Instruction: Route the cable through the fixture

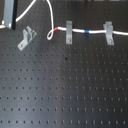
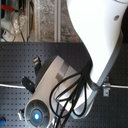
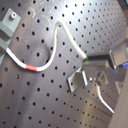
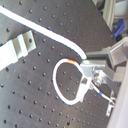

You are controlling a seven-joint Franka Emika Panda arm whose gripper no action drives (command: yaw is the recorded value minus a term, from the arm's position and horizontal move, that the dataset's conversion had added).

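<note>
The white cable (image 1: 77, 31) runs through two upright grey brackets, with its blue band (image 1: 87, 31) between them. It curls into a small loop at its red band (image 1: 56, 29), then rises out of the top of the first exterior view. The slanted grey fixture (image 1: 27, 38) stands apart from the cable, at the first exterior view's left, with nothing in its fork. In both wrist views the cable (image 3: 65, 36) runs on past my gripper (image 3: 86, 58), which looks shut on it. The fixture (image 4: 17, 47) lies off to one side there. The gripper is outside the first exterior view.
Two upright brackets (image 1: 68, 31) (image 1: 108, 31) hold the cable on the black perforated board (image 1: 65, 90). Neither of them sits just under the gripper. The white arm (image 2: 95, 45) and its black hoses fill most of the second exterior view.
</note>
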